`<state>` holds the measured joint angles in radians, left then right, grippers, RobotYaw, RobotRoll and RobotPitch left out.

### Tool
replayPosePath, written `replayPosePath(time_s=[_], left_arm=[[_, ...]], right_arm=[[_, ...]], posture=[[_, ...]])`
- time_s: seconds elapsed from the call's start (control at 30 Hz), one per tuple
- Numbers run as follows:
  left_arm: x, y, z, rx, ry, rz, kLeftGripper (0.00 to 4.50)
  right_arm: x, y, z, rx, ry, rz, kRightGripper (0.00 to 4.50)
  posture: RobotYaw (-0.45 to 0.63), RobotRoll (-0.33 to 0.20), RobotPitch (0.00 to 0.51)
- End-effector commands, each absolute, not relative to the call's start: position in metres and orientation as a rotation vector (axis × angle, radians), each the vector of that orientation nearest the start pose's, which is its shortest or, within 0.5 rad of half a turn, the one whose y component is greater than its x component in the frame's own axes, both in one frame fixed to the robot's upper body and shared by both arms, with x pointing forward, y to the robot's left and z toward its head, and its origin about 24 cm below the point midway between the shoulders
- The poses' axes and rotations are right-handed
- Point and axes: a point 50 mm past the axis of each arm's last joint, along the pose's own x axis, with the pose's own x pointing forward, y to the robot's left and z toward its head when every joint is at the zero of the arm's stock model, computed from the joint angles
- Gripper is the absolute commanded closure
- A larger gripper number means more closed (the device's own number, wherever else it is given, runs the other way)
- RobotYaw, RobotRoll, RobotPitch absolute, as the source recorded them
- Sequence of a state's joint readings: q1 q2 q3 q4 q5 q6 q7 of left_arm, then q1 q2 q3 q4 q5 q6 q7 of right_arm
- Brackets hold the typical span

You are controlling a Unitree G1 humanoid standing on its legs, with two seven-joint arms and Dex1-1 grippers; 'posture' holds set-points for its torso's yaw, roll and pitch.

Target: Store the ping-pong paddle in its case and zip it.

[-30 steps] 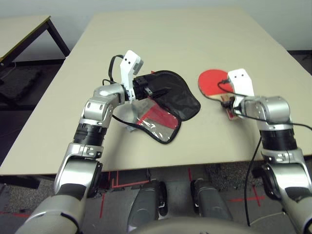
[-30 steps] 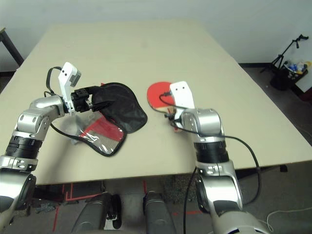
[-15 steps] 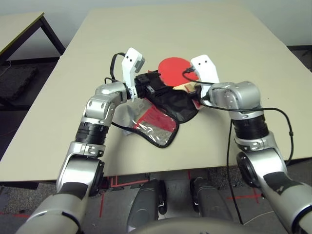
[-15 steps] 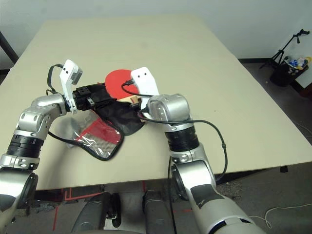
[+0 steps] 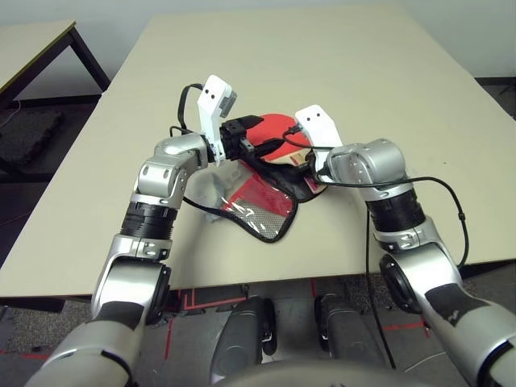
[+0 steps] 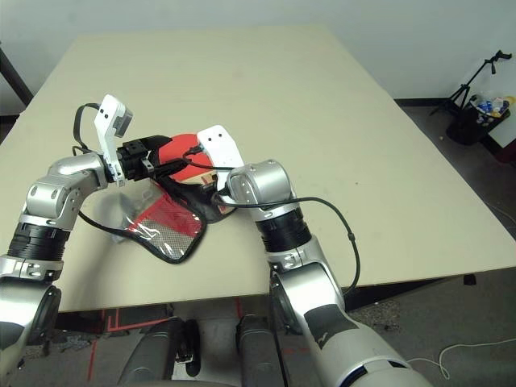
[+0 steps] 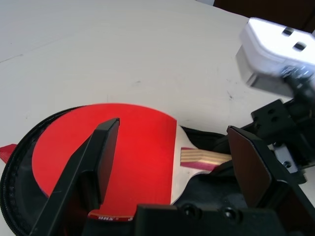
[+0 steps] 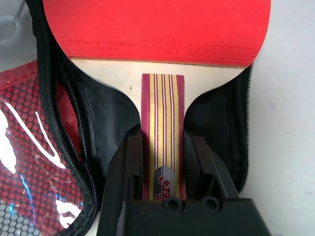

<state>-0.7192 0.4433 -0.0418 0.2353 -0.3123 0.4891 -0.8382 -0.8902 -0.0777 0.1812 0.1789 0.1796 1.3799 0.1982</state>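
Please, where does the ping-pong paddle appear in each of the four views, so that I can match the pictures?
Left eye view: the ping-pong paddle lies at the table's centre, between the two arms.
Right eye view: left of centre, on the open case.
Left wrist view: red face in the lower left, handle pointing right.
Right wrist view: red face along the top, handle held by the right gripper.
Shared landmark: the striped handle.

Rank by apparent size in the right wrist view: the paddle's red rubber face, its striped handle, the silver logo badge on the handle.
Largest to smallest:
1. red rubber face of the ping-pong paddle
2. striped handle, held by the right gripper
3. silver logo badge
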Motion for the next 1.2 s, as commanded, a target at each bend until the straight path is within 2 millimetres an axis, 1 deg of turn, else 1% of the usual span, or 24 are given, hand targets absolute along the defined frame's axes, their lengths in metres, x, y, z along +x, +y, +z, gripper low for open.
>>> replayPosePath(time_s=[0.03, 0.33, 0.6, 0.93, 1.03, 1.07, 1.2], left_arm=[[0.346, 0.154, 0.171, 0.132, 0.087, -0.897, 0.00], [0.346, 0.157, 0.169, 0.130, 0.087, -0.886, 0.00], [0.346, 0.159, 0.169, 0.133, 0.087, -0.877, 0.00], [0.348, 0.160, 0.169, 0.137, 0.085, -0.872, 0.00], [0.349, 0.159, 0.171, 0.139, 0.081, -0.874, 0.00], [0.349, 0.160, 0.173, 0.141, 0.078, -0.875, 0.00], [0.349, 0.165, 0.183, 0.153, 0.058, -0.870, 0.00]], right_arm=[[0.338, -0.049, 0.145, -0.222, 0.706, 0.524, 3.37], [0.346, -0.045, 0.136, -0.227, 0.704, 0.515, 3.37], [0.346, -0.041, 0.133, -0.230, 0.701, 0.532, 3.37], [0.347, -0.043, 0.128, -0.230, 0.707, 0.526, 3.37], [0.348, -0.043, 0.130, -0.220, 0.700, 0.533, 3.37], [0.348, -0.043, 0.131, -0.216, 0.693, 0.540, 2.63], [0.345, -0.048, 0.142, -0.196, 0.647, 0.571, 1.49]], posture=[[-0.02, 0.000, 0.105], [-0.01, 0.000, 0.108], [0.00, 0.000, 0.105], [0.00, 0.000, 0.099], [0.00, 0.000, 0.097], [0.00, 0.000, 0.097], [0.00, 0.000, 0.094]])
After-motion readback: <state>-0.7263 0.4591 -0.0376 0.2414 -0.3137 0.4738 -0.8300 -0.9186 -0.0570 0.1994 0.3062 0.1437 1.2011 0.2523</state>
